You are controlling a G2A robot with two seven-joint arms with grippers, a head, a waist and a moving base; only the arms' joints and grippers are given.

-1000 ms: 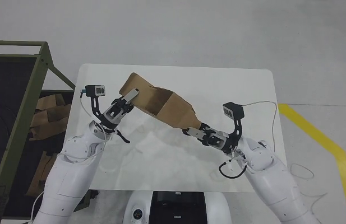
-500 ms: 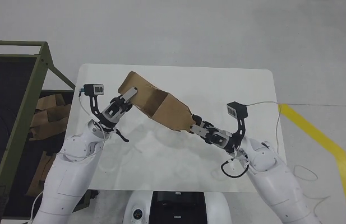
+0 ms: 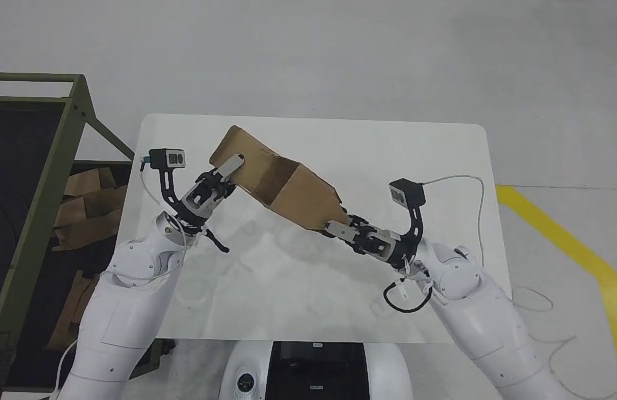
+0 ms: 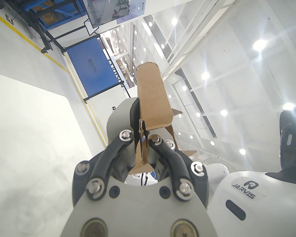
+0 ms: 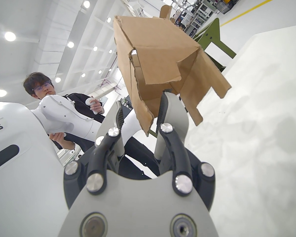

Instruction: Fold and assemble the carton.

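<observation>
Pinching carton flap: left hand, unchanged | right hand: fingers parted astride opposite flap, shifted slightly leftward

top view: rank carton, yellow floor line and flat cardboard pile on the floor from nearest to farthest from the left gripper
1. carton, clamped in the left gripper itself.
2. flat cardboard pile, on the floor at the robot's left.
3. yellow floor line, far off on the robot's right.

support: one table | top: plain white, rounded corners (rectangular)
</observation>
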